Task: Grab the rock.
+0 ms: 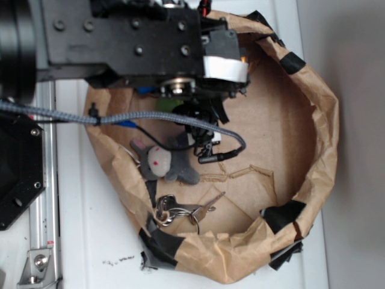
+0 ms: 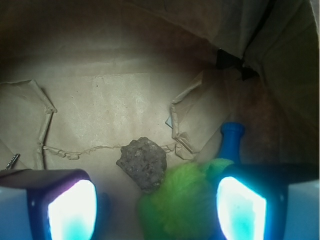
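Paper bin [image 1: 313, 108]: rock [image 2: 142, 162]; green plush [image 2: 180, 200]; donkey [image 1: 162, 162]; keys [image 1: 180, 212]

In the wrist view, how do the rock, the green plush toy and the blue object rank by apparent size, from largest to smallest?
1. Green plush toy, largest, though it is nearest the camera and cut off by the frame edge.
2. Rock.
3. Blue object, smallest as seen; its lower part is hidden, so its true size is unsure.

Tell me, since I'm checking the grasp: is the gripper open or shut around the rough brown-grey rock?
Open. In the wrist view both fingers stand wide apart, and the rough brown-grey rock lies on the paper ahead, between them, untouched.
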`<move>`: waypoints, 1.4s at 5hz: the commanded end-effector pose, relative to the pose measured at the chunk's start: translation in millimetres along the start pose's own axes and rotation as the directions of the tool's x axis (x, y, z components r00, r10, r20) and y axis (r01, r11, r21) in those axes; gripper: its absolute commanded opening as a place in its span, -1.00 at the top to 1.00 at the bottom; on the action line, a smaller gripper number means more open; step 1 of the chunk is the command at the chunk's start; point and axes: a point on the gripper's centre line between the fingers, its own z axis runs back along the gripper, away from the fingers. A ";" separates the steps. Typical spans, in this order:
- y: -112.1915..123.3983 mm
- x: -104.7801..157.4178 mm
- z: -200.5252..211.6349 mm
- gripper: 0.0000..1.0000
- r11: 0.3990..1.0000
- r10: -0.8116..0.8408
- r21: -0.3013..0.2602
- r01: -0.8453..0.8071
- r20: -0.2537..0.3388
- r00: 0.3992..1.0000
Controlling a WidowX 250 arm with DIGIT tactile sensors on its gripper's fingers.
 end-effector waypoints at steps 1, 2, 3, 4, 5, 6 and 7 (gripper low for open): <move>3.0 7.6 14.6 -1.00 1.000 -0.004 0.003 0.003 0.056 0.998; 5.1 5.0 -11.3 -1.00 0.990 -0.141 0.019 0.141 0.058 0.988; 9.5 9.0 -28.2 -1.00 0.959 -0.281 -0.009 0.282 0.037 0.959; 7.5 7.7 -47.2 -1.00 0.932 -0.362 -0.014 0.362 0.001 0.932; 1.4 -0.1 -57.4 -1.00 0.911 -0.413 -0.012 0.413 -0.018 0.910; 0.9 -2.2 -65.7 -1.00 0.908 -0.418 -0.006 0.418 -0.035 0.908; 1.5 0.5 -77.4 -1.00 0.909 -0.416 0.009 0.417 -0.053 0.908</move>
